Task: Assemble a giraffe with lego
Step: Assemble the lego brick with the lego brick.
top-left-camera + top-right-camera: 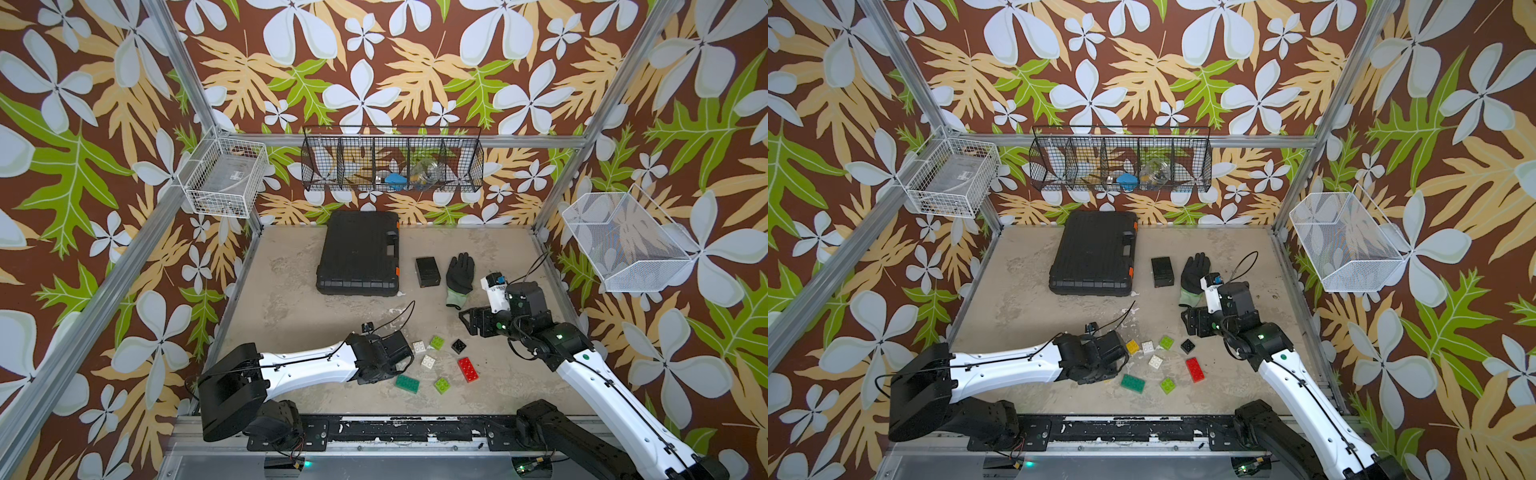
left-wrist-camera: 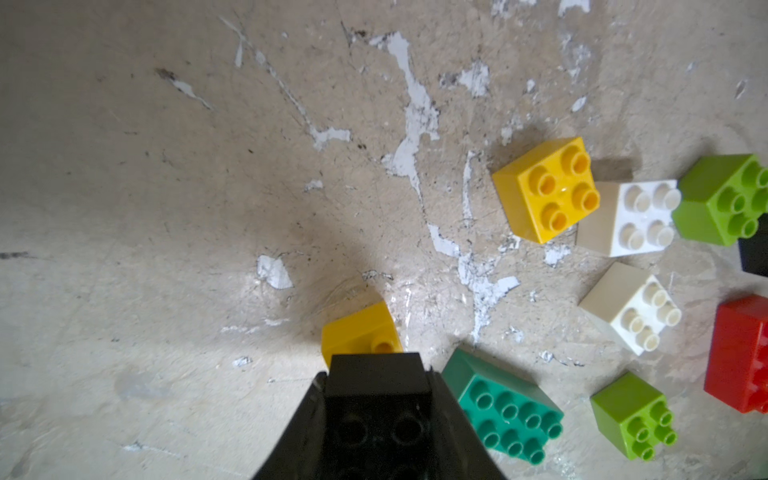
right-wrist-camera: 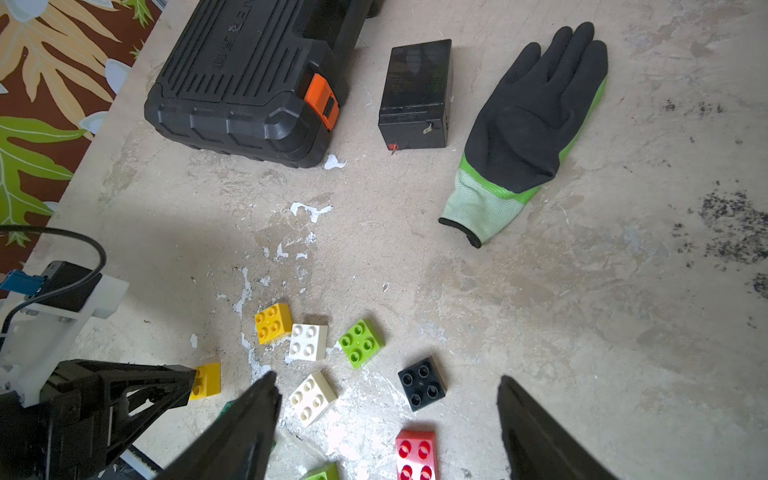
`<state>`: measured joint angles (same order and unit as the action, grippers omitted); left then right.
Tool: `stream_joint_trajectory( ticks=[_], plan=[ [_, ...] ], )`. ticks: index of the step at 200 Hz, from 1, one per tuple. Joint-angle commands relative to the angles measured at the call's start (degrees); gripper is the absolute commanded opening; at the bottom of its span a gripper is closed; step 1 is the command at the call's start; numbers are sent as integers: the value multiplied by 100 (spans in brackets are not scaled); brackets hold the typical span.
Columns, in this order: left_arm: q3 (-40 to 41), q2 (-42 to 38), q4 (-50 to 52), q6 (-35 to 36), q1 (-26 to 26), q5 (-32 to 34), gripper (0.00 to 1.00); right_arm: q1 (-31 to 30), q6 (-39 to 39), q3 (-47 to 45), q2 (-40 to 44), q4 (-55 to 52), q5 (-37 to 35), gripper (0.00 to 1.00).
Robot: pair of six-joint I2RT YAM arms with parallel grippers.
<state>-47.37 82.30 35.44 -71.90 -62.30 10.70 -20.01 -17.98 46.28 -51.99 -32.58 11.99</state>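
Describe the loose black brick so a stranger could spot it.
Find the work glove beside the small black box. Nearer the robot lies a brick cluster; the black brick sits just beyond the long red brick. It is the only dark, square one lying free.

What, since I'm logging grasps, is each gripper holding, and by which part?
The left gripper clamps a black brick by two opposite side walls; a yellow brick sits just beyond it. The right gripper is open, holding nothing.
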Motion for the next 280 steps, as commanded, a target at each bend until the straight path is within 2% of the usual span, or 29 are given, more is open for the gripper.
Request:
stream_joint_trajectory(
  ticks=[1, 107, 191, 226, 280],
  plan=[
    [27, 31, -30, -28, 64, -31, 0, -3, -13, -5, -10, 76, -16, 85],
    [163, 44, -255, -165, 210, -249, 0, -15, 44, -5, -42, 85, -74, 85],
    [110, 354, 50, -260, 204, -467, 0, -18, 88, 21, 8, 76, -150, 84],
    [176, 209, 68, -433, 210, -487, 0, -63, 110, 80, 21, 50, -192, 85],
    [-113, 309, 366, -600, 202, -491, 0, -209, 114, 256, -60, 25, -246, 85]
  ],
)
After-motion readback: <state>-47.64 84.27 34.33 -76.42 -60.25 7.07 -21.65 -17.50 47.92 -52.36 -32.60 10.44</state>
